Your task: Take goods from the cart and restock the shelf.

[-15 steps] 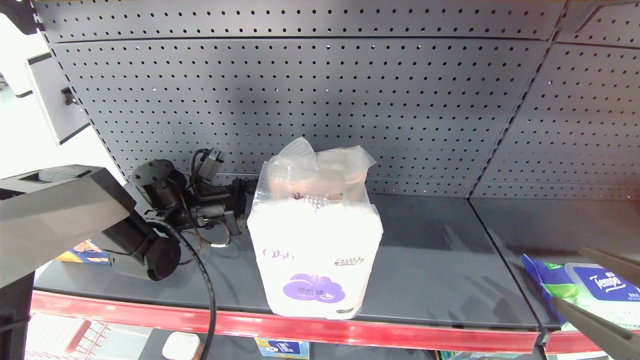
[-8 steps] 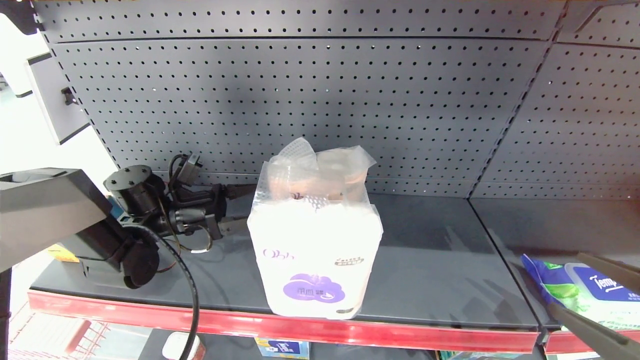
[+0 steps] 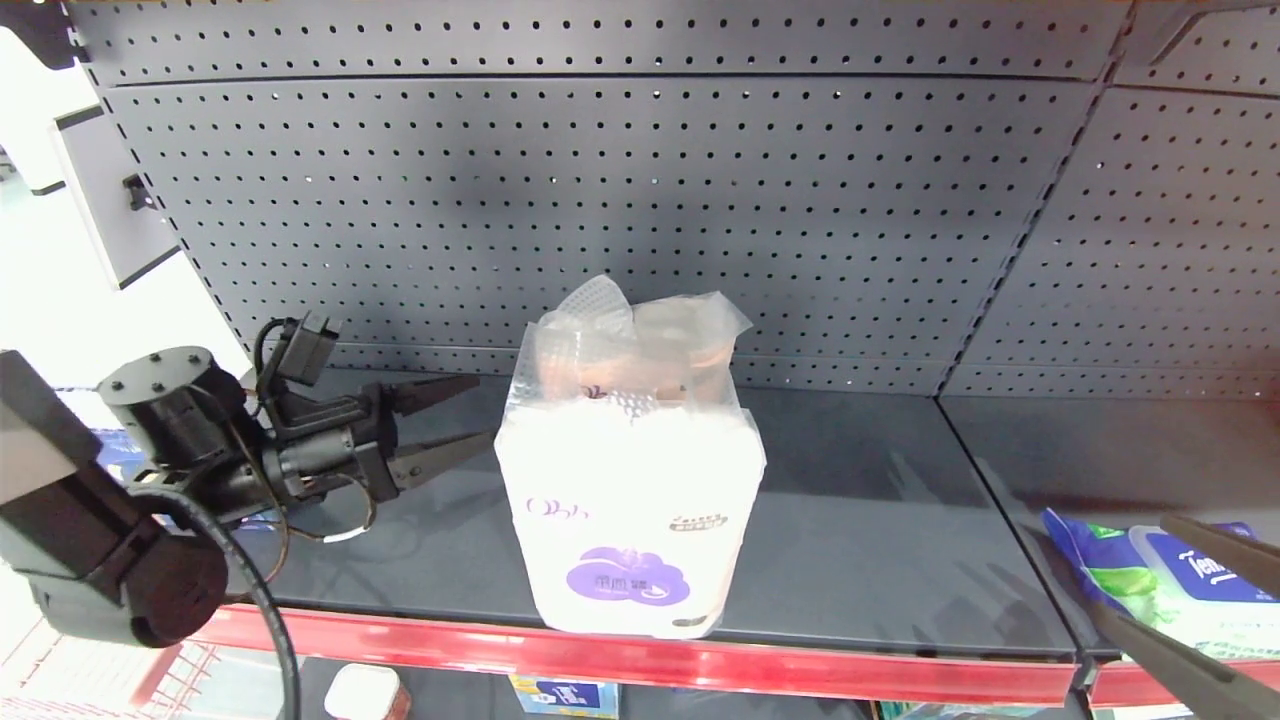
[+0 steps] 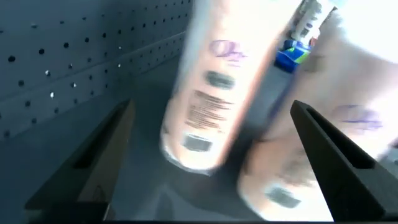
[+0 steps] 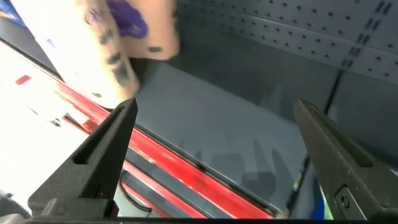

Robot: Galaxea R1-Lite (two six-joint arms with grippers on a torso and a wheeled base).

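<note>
— Where is the left gripper (image 3: 486, 410)?
— Over the dark grey metal shelf (image 3: 860, 520), fingers spread and empty, tips just beside the white plastic-wrapped tissue pack with purple print (image 3: 630, 500).
— How does that pack stand?
— Upright, mid-shelf, at the red front edge.
— And the right gripper (image 5: 214, 106)?
— Far right, fingers spread wide, holding nothing, by a blue-and-green wipes packet (image 3: 1180, 585).

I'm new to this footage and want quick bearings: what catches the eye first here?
A white pack of toilet paper stands upright near the front edge of the grey shelf. The open left gripper is close beside it, on its left. A blue-green wipes packet lies further right.
</note>
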